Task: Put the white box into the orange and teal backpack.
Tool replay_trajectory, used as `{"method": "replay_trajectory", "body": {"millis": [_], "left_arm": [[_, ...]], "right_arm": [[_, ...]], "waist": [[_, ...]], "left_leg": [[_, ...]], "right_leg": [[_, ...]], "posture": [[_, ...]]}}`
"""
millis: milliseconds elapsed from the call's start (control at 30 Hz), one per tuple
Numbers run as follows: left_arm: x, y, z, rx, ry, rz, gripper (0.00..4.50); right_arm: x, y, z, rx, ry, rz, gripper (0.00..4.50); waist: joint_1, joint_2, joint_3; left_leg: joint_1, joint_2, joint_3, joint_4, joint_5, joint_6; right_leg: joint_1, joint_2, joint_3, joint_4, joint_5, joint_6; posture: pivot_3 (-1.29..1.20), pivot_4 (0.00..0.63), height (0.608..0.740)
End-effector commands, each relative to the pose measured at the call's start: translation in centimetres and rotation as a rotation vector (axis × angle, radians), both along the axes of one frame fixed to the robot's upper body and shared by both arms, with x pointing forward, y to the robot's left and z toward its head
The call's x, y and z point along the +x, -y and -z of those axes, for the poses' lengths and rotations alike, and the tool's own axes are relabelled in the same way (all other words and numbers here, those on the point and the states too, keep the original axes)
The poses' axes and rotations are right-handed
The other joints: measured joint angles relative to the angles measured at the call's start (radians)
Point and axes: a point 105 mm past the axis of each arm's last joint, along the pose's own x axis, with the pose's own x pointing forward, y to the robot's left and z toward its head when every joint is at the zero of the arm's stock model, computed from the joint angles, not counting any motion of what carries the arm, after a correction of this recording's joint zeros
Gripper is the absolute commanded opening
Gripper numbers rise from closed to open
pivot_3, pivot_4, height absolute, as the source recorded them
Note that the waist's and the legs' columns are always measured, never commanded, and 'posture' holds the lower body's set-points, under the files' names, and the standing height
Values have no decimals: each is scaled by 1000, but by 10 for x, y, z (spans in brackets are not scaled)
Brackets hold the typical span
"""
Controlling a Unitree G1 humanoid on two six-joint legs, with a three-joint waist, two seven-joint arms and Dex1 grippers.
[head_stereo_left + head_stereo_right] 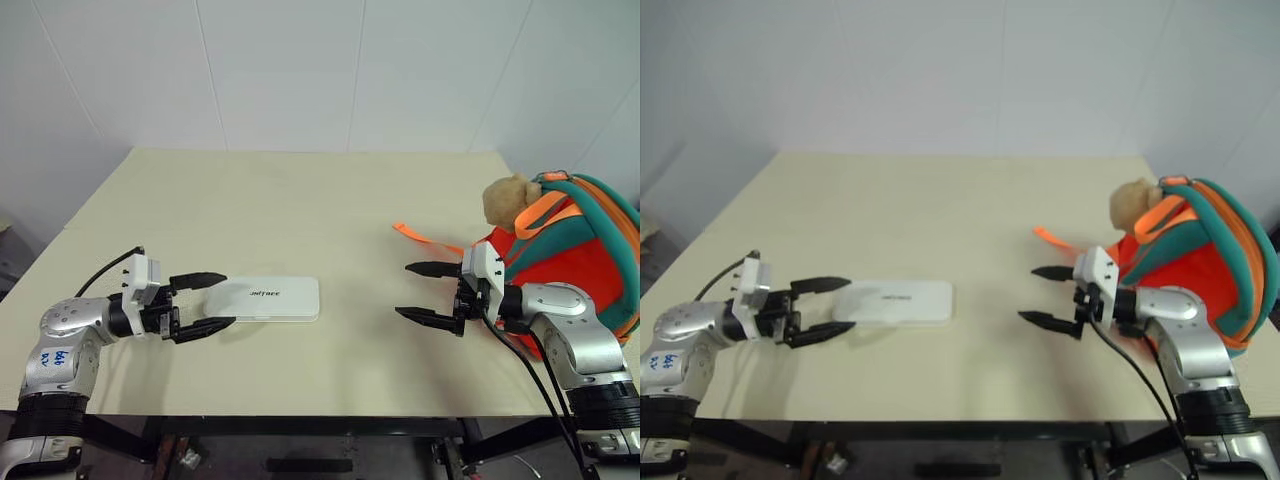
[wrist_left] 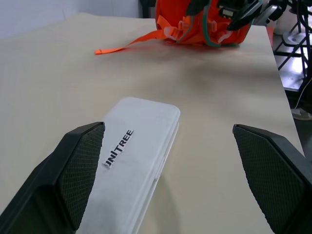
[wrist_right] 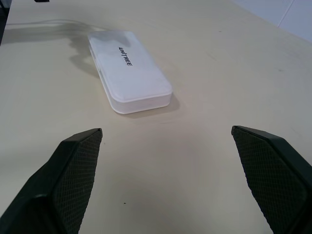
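Observation:
The white box [image 1: 268, 298] lies flat on the cream table [image 1: 300, 200], left of centre, its dark lettering facing up. My left gripper [image 1: 218, 301] is open at the box's left end, its fingers above that end and the tabletop. The orange and teal backpack [image 1: 575, 255] sits at the table's right edge with a tan plush toy [image 1: 508, 201] on top. My right gripper [image 1: 415, 291] is open just in front of the backpack, pointing left toward the box with bare table between. The left wrist view shows the white box [image 2: 136, 156] between my open fingers.
An orange strap [image 1: 425, 239] trails from the backpack onto the table toward the middle. A white wall stands behind the table's far edge. The backpack [image 2: 200, 24] and my right gripper [image 2: 239, 17] appear far off in the left wrist view.

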Motion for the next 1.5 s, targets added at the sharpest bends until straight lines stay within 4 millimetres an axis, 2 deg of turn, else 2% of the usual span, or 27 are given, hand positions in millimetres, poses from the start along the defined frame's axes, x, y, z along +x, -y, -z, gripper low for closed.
{"method": "replay_trajectory", "body": {"millis": [33, 233, 400, 433, 500, 567, 867, 900, 1067, 1233, 1367, 1500], "left_arm": [[-1, 1, -7, 4, 37, 5, 4500], [-3, -3, -7, -14, 45, -25, 4500], [-9, -16, -12, 2, 52, -59, 4500], [-10, -22, -13, 11, 52, -72, 4314], [-11, -34, -15, 23, 61, -109, 3910], [-10, -43, -18, 23, 77, -147, 3270], [-6, -61, -18, 66, 66, -184, 280], [-5, -64, -16, 70, 60, -197, 23], [7, -87, -8, 82, 36, -348, 23], [22, -98, 4, 69, 28, -493, 23], [33, -89, 25, 76, -5, -531, 23], [40, -76, 34, 74, -32, -521, 23]], "right_arm": [[-1, 6, -13, 9, 46, 19, 4480], [5, 1, -12, 18, 45, 15, 4480], [7, -16, -12, 36, 43, -38, 4480], [7, -23, -12, 45, 40, -53, 4309], [9, -36, -6, 37, 37, -67, 3872], [11, -46, 3, 11, 34, -72, 3210], [32, -73, 17, -12, 28, -19, 6], [34, -75, 19, -16, 27, -15, 0], [50, -82, 29, -46, 0, 52, 0], [74, -83, 38, -67, -12, 162, 0], [80, -94, 47, -76, -42, 161, 0], [78, -104, 50, -80, -48, 134, 0]], "waist": [[0, 0, 0], [0, 0, 0], [-2, 0, 0], [-2, 0, 0], [-3, 0, 0], [-1, 0, 0], [1, 0, 0], [-1, 0, 0], [-3, 0, 0], [-3, -1, 0], [-1, -1, -1], [-1, -1, -1]], "left_leg": [[0, 0, 0, 0, 0, 0], [0, 0, 0, 0, 0, 0], [0, 0, 1, 0, 0, 0], [0, 0, 1, 0, 0, 0], [0, 0, 1, 0, 0, 0], [0, 1, 1, 0, 0, 0], [0, 1, 2, 0, 0, 0], [0, 1, 2, 0, 0, 0], [0, 1, 3, -1, 0, 0], [0, 1, 4, -1, 0, 0], [0, 1, 5, -1, 0, 0], [0, 1, 5, -1, 0, 0]], "right_leg": [[0, 0, 0, 0, 0, 0], [0, 0, 1, 0, 0, 0], [0, 0, 1, 0, 0, 0], [0, 0, 1, 0, 0, 0], [-1, 0, 1, 0, 0, 0], [-1, 1, 1, 0, 0, 0], [-1, 1, 1, 0, 0, 0], [-1, 0, 1, 0, 0, 0], [-3, 1, 2, 1, 0, 0], [-3, 1, 3, 2, 0, 0], [-4, 1, 4, 2, 0, 0], [-4, 1, 5, 3, 1, 1]], "posture": [[0, 150, 740], [0, 150, 740], [0, 150, 740], [0, 150, 740], [0, 150, 740], [0, 150, 740], [0, 150, 740], [0, 150, 740], [0, 150, 740], [0, 150, 740], [0, 150, 740], [0, 150, 740]]}}
